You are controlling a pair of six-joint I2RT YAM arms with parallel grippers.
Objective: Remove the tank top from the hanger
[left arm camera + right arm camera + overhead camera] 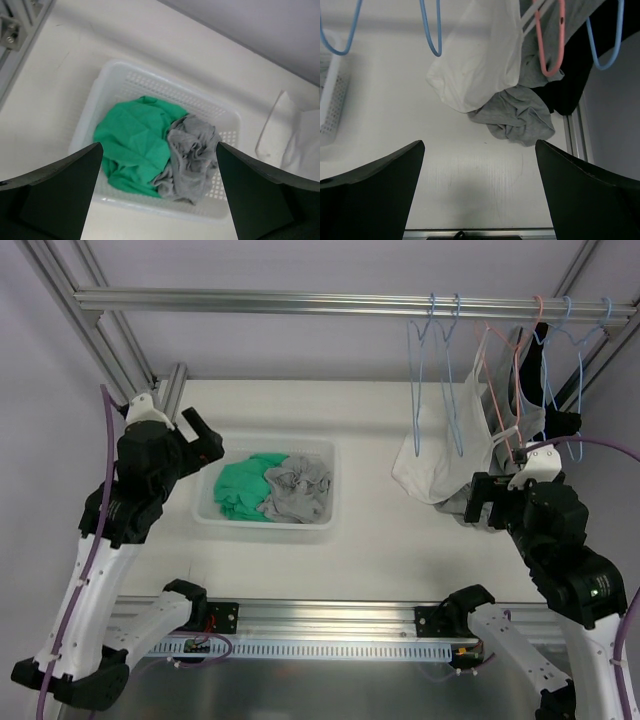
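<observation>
A white tank top hangs from a pink hanger on the rail at the back right, its hem resting on the table. It also shows in the right wrist view, with the pink hanger beside it. A grey top hangs next to it, its lower part crumpled on the table. My right gripper is open and empty above bare table, just in front of both garments. My left gripper is open and empty above the white basket.
The basket holds a green garment and a grey one. Blue hangers hang empty on the rail. A dark garment hangs at far right. Frame posts stand at both sides.
</observation>
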